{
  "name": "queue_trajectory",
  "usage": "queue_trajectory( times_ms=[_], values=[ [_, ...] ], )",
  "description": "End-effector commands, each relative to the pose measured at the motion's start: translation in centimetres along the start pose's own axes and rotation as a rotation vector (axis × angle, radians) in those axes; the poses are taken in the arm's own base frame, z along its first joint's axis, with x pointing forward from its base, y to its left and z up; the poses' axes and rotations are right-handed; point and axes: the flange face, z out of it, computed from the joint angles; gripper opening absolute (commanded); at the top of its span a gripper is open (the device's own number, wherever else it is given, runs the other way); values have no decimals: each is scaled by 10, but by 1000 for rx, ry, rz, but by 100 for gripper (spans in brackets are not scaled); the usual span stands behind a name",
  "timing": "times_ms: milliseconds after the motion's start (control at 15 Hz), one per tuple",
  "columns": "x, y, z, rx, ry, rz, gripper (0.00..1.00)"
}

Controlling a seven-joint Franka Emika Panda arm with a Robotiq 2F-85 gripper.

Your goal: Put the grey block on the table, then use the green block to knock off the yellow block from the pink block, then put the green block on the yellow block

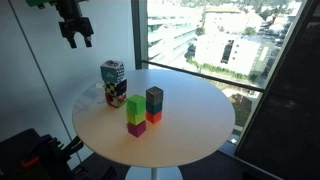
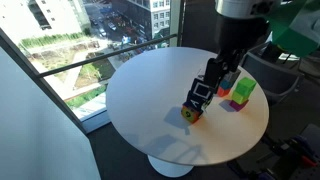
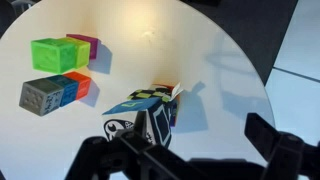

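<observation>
**Grey block up first, fingers empty**

The fingers (image 3: 285, 150) hang spread wide and hold nothing, high over the worktop (image 1: 190, 130). The grey block (image 1: 154, 95) tops the right stack, just beside the green block (image 1: 135, 103). It looks light, rigid and dotted on its sides. Pinch two opposite flat faces squarely, or the stack beneath may topple.

One round table (image 1: 190, 130); six small blocks, one of each colour: green block (image 1: 135, 103), yellow block (image 1: 135, 116), pink block (image 1: 135, 129), grey block (image 1: 154, 95), blue block (image 1: 154, 107), red block (image 1: 154, 118); one tall stack of patterned blocks (image 1: 113, 82)
</observation>
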Motion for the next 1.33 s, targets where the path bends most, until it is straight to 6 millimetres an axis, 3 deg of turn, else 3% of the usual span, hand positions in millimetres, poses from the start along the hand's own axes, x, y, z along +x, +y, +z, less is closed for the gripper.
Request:
queue_trajectory(
  times_ms=[0,333,600,1067,1267],
  values=[
    [0,0,-1,0,1,0,100],
    [1,2,-2,0,2,4,100],
    [9,17,-4,12,1,42,100],
    [23,69,7,37,0,146,100],
    [29,101,13,66,10,212,100]
  ],
)
